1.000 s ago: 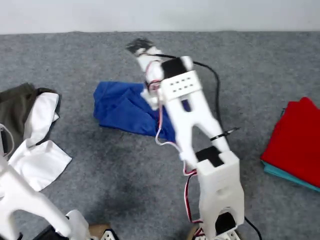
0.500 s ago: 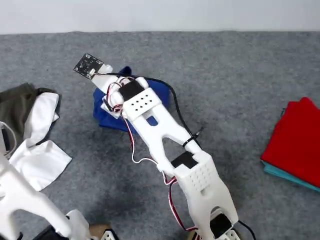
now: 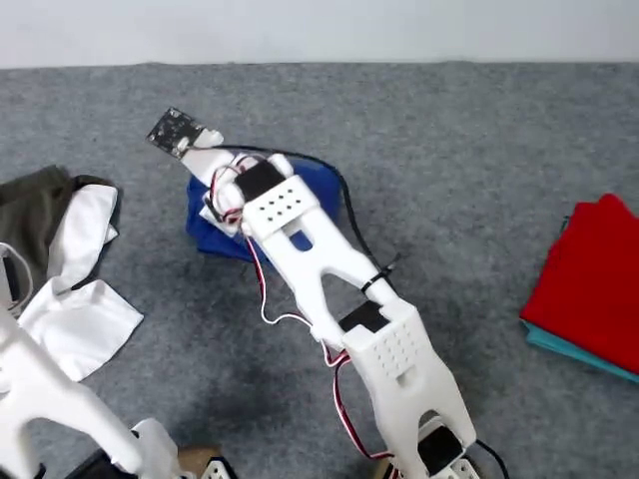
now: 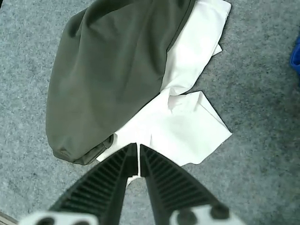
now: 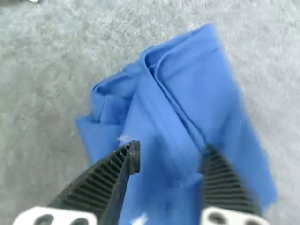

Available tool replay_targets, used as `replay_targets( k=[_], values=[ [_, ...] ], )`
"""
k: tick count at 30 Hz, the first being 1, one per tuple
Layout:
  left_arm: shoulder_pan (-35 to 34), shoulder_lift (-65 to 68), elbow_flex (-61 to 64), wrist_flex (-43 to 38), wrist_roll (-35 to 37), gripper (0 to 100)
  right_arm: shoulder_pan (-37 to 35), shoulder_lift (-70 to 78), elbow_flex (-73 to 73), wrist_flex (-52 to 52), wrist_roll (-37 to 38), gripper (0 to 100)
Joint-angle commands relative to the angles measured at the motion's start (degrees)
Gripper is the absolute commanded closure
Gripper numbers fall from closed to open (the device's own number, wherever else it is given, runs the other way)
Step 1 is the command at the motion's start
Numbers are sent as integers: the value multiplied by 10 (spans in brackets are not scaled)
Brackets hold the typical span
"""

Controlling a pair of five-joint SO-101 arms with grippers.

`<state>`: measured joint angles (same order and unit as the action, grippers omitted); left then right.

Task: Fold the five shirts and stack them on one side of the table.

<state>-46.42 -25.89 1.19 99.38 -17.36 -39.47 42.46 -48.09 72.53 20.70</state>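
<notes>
You are at the pick-up step for the blue shirt, which lies crumpled near the middle of the table. The right gripper hangs over it, jaws spread, holding nothing; it appears not yet to touch the cloth, though the view is blurred. Next, lower onto an edge and clamp. The left gripper is closed and empty above the white shirt.

White arms, black jaws (ridged) — red wires
</notes>
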Motion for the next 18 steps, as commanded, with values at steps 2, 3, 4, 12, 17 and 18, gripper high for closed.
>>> replay_targets(
  k=[2,3,4,12,17,18],
  values=[
    [4,-23,6,10,6,985,57,-51,-52,83,56,990],
    [4,-23,12,10,6,985,70,-47,-52,92,63,971],
    [4,-23,19,10,6,985,85,-42,-52,95,67,968],
    [4,-23,40,10,6,985,110,24,-54,77,69,988],
    [1,-23,40,10,6,985,22,59,-54,32,69,988],
    [1,-23,40,10,6,985,2,62,-54,21,69,988]
  ],
)
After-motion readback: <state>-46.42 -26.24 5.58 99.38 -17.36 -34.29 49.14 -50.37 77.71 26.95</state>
